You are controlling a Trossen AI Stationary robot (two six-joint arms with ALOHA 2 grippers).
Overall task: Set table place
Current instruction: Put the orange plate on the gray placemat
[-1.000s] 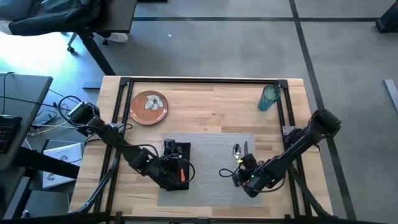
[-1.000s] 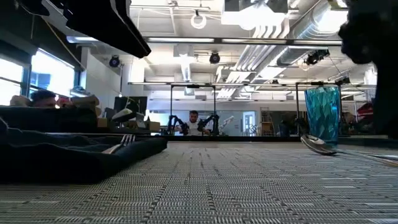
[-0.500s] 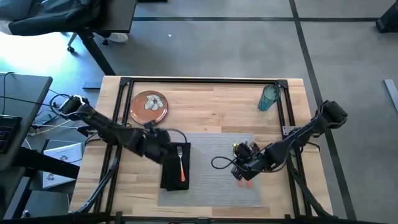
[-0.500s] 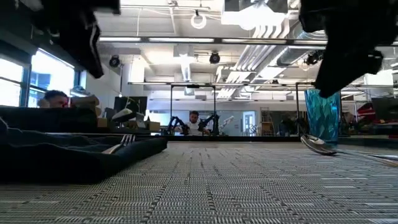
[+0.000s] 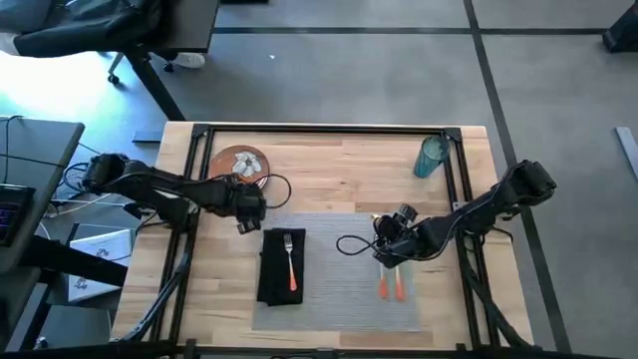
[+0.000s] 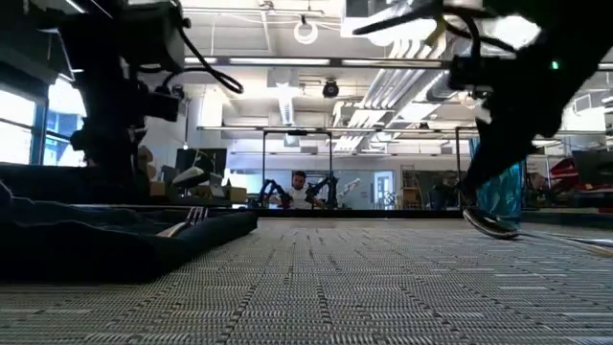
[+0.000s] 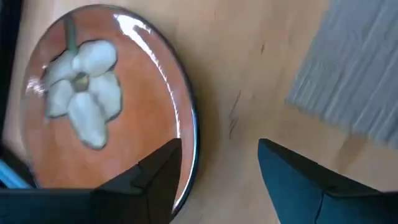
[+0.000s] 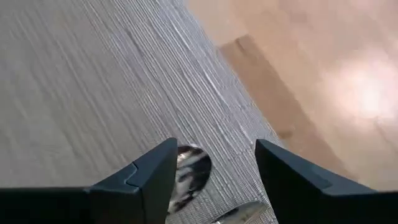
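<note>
The orange-brown plate [image 5: 235, 165] with a white flower sits on the table [image 5: 339, 170] at the far left. My left gripper [image 5: 249, 207] is open by the plate's near right rim [image 7: 189, 124], one finger over the plate and one over bare wood. A black napkin [image 5: 274, 269] lies on the grey placemat [image 5: 339, 274] with the orange-handled fork [image 5: 291, 261] on top. Two orange handles [image 5: 390, 288] lie side by side on the mat's right. My right gripper [image 5: 389, 242] is open above the spoon's bowl [image 8: 191, 173]. The teal tumbler [image 5: 431, 157] stands at the far right.
The black frame's bars [image 5: 329, 130] run along the table's far edge and both sides. Bare wood lies between the plate and the tumbler. A cable loop [image 5: 351, 245] from my right arm hangs over the mat's middle. Beyond the table are desks and a person [image 6: 299, 189].
My left gripper has left the napkin and gone toward the far left, up to the plate; the fork stays lying on the napkin. My right gripper has drawn back toward the far edge, and the two orange handles it covered now show on the mat.
</note>
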